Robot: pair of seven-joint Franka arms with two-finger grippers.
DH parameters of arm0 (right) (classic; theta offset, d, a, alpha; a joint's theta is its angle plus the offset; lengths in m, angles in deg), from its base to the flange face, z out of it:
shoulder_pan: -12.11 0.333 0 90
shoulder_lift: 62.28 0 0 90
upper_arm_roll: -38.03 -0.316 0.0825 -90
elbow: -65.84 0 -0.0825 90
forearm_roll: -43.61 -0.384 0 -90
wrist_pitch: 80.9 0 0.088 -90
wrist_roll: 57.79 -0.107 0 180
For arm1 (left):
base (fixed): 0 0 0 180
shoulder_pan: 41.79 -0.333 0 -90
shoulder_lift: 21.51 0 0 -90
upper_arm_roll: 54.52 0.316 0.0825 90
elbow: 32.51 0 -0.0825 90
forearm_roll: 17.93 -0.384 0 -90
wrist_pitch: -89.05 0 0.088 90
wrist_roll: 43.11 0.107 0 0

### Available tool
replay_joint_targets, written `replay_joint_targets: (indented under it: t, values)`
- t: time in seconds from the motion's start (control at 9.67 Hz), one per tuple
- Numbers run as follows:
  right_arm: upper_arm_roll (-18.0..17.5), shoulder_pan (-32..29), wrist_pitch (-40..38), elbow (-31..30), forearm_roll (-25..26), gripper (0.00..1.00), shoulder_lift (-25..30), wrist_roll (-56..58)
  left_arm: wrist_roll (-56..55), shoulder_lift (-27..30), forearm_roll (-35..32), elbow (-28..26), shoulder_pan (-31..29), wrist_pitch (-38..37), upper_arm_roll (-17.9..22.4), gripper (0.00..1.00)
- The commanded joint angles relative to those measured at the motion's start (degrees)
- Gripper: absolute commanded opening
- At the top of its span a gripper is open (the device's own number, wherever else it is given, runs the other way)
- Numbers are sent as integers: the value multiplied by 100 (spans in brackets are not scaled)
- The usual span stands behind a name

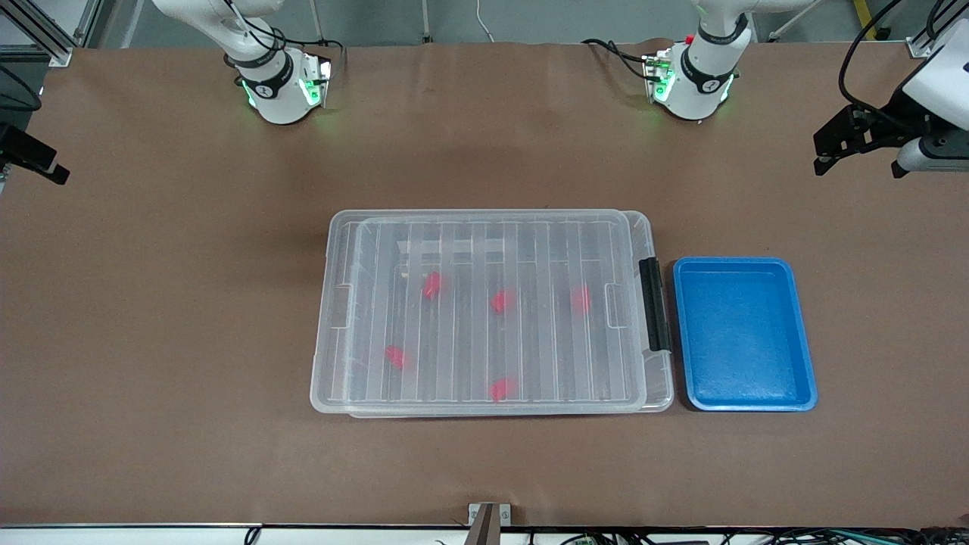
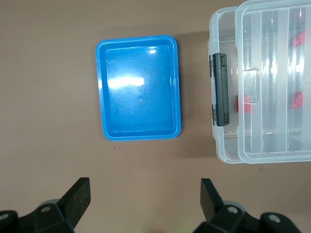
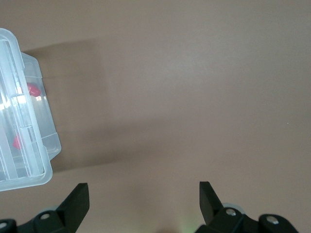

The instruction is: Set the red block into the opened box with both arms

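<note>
- Red block (image 1: 432, 285) pieces, five alike, all lie inside the box (image 1: 484, 314), seen blurred through its ribbed clear lid (image 1: 492, 227); none is out on the table, so which one the task means cannot be told.
- Left gripper (image 2: 143, 194) hangs over bare table at the left arm's end, its fingers (image 2: 77, 194) spread wide and holding nothing; from there its camera takes in the blue tray (image 2: 138, 133) and the box's handle end, a likely spot for a first reach at the handle.
- Right gripper (image 3: 143, 194) hangs over bare table at the right arm's end, jaws equally wide and empty, with only a corner of the box at the edge of its sight.
- Both arms appear to wait, well apart from the box, one at each short end, which suits a two-arm job: one to deal with the lid, one to handle a block.
- Lid rests on the box slightly shifted toward the right arm's end, so a strip of rim shows by the black handle (image 1: 652, 303); the box is covered, not opened, and I judge the lid must come off first.
- Blue tray sits just beside the handle end, empty.
- Each block looks small, bright red, thumb-like; finer shape is hidden by the ribs.
</note>
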Motion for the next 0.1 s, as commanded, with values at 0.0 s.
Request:
replay_joint_targets:
  t: [0.0]
  values:
    - [-4,-53,17,-56,32,100,49,-87,41,-97,98,-28,23,-68,29,100]
